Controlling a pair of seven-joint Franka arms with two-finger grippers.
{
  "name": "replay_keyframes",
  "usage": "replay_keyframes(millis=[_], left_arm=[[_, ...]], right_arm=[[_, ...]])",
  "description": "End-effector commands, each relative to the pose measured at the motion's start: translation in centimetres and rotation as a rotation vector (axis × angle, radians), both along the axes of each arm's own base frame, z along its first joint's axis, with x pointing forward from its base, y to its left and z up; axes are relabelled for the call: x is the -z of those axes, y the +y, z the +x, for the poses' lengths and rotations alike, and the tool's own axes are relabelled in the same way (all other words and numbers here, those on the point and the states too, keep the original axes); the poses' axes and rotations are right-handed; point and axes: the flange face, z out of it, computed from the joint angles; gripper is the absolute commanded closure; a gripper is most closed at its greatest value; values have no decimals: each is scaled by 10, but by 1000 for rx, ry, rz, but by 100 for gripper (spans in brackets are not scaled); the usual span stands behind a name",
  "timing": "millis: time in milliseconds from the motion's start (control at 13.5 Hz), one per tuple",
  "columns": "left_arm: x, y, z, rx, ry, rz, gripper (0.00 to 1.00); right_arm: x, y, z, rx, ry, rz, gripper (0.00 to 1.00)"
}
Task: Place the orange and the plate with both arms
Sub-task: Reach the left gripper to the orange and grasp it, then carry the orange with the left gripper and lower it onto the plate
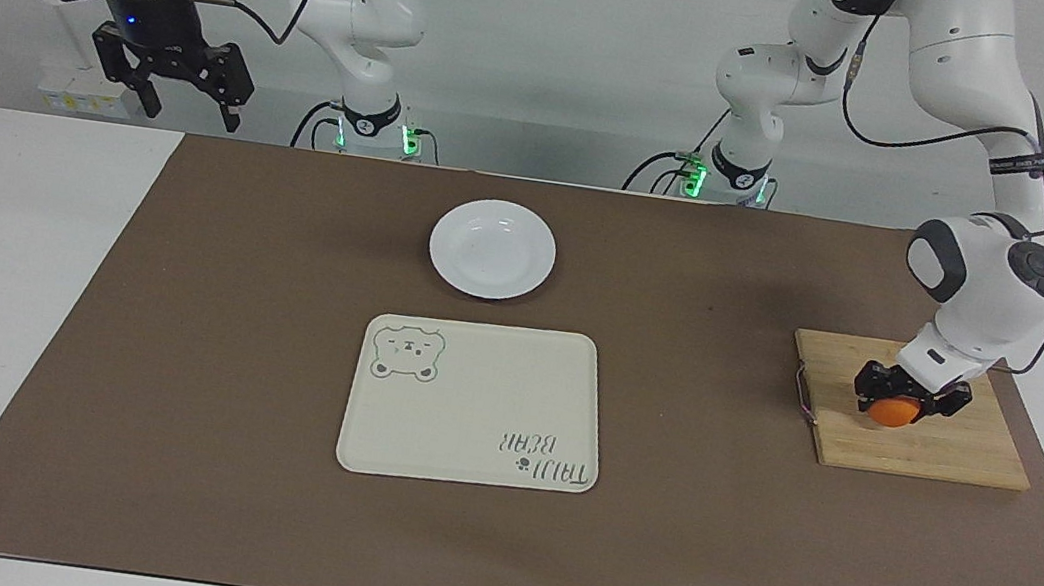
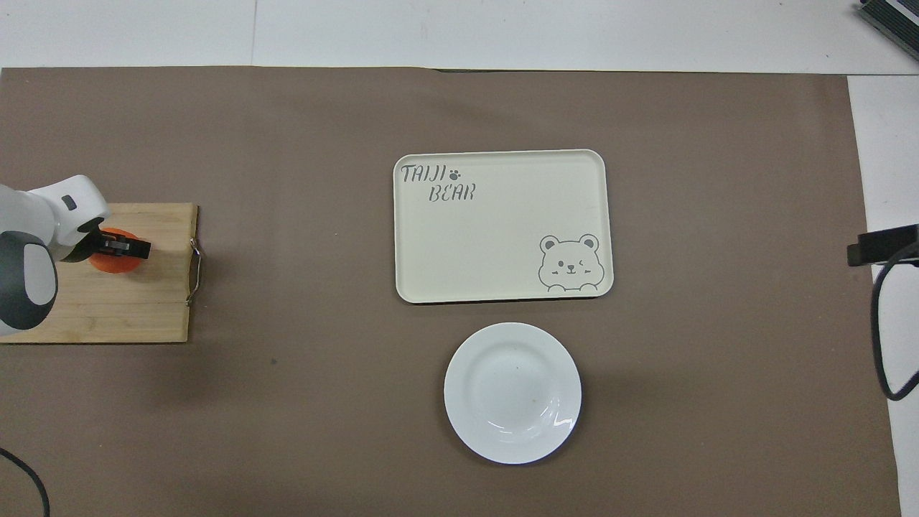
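Observation:
The orange (image 1: pixel 893 411) (image 2: pixel 109 261) sits on a wooden cutting board (image 1: pixel 945 450) (image 2: pixel 108 309) at the left arm's end of the table. My left gripper (image 1: pixel 908 396) (image 2: pixel 118 248) is down on it, shut on the orange from both sides. The white plate (image 1: pixel 492 248) (image 2: pixel 512 392) lies on the brown mat near the robots, at the table's middle. My right gripper (image 1: pixel 177 91) hangs open, high in the air at the right arm's end, about as far from the robots as the tray; it waits there.
A cream rectangular tray (image 1: pixel 474 402) (image 2: pixel 502 225) with a bear drawing lies just farther from the robots than the plate. A brown mat (image 1: pixel 173 338) covers most of the white table. A metal handle (image 1: pixel 803 393) sticks out from the board's edge toward the tray.

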Motion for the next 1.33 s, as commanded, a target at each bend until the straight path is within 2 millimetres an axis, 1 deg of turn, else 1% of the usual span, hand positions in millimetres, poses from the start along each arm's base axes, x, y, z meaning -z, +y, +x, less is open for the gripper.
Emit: replay_keyframes(millis=[0, 148, 296, 593, 667, 741, 815, 889, 1037, 1111, 1259], left_arm=[[-44, -14, 2, -48, 14, 12, 100], [-70, -20, -2, -75, 5, 10, 100], [-101, -25, -7, -113, 13, 6, 100], [-157, -55, -17, -158, 65, -1, 100], [-173, -62, -20, -170, 69, -2, 100], [-186, -66, -23, -168, 76, -1, 100], [-201, -68, -29, -174, 88, -1, 100], [-217, -76, -35, -171, 101, -1, 100], [-248, -80, -57, -177, 108, 2, 100], [-252, -82, -61, -181, 107, 1, 100], [-251, -109, -61, -210, 103, 3, 100]], right_arm=[[-2, 0, -1, 8, 5, -3, 0], [-2, 0, -1, 8, 5, -3, 0], [-2, 0, -1, 8, 5, -3, 0], [-2, 1, -1, 6, 5, -3, 0], [-2, 0, -1, 8, 5, -3, 0], [-2, 0, -1, 8, 5, -3, 0], [-2, 0, -1, 8, 5, -3, 0], [-2, 0, -1, 8, 6, -4, 0], [-2, 0, -1, 8, 5, -3, 0], [-2, 0, -1, 8, 5, -3, 0], [-2, 0, -1, 8, 5, -3, 0]])
